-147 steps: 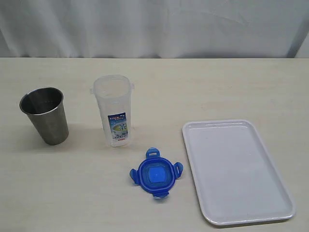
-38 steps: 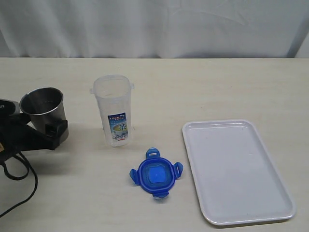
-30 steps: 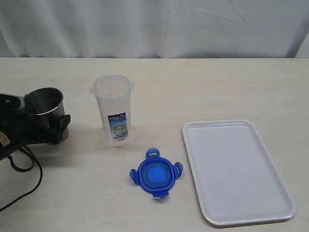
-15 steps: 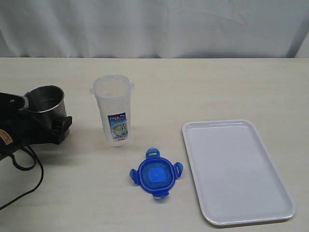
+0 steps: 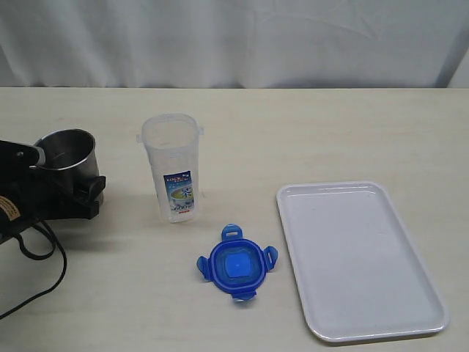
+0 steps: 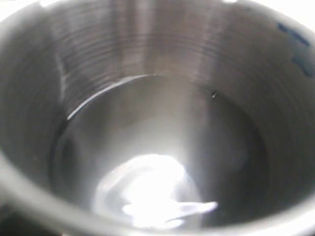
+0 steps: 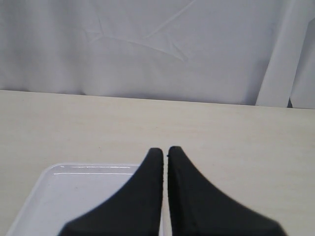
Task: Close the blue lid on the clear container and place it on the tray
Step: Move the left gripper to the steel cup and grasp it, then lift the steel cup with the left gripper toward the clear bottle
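Note:
The blue lid (image 5: pixel 236 265) lies flat on the table, flaps spread, left of the white tray (image 5: pixel 359 257). Behind it stands the clear container (image 5: pixel 174 167), upright and uncovered. My left gripper (image 5: pixel 66 173) is far to their left, with one finger against each side of a grey steel cup (image 5: pixel 67 150). That cup's inside (image 6: pixel 157 123) fills the left wrist view and hides the fingers there. My right gripper (image 7: pixel 164 150) is shut on nothing, in front of the tray. It does not show in the exterior view.
A white curtain (image 5: pixel 234 40) hangs behind the table's far edge. The left arm's black cable (image 5: pixel 37 253) trails over the table at the front left. Bare tabletop lies between the cup, the container and the tray.
The left arm came in from the left edge and its fingers went round the steel cup, which shifted slightly. In the last half second the fingers drew in against it. Lid, container and tray stayed put.

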Robot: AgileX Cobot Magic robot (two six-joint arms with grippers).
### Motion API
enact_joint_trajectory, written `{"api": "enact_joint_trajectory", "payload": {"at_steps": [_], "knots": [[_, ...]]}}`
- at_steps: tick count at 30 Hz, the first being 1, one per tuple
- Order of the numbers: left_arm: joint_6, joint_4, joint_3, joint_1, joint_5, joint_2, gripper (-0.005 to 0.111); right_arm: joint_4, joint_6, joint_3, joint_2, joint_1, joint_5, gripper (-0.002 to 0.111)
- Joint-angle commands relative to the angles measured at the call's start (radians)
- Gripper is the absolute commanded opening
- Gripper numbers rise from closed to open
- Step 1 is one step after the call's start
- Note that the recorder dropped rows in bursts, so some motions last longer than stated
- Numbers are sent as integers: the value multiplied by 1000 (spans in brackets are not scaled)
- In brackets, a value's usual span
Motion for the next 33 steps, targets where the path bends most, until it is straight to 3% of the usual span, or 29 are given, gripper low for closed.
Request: {"api": "enact_joint_trajectory", "payload": {"at_steps": [1, 20, 25, 33], "knots": [[-2, 6, -6, -1, -52, 4, 0, -8, -3, 1, -2, -2, -6, 4], [-77, 49, -6, -1, -85, -188, 0, -8, -3, 1, -2, -2, -6, 4], [-111, 70, -27, -1, 0, -295, 0, -8, -3, 1, -2, -2, -6, 4], [-277, 266, -163, -1, 170, -355, 0, -8, -3, 1, -2, -2, -6, 4]]}}
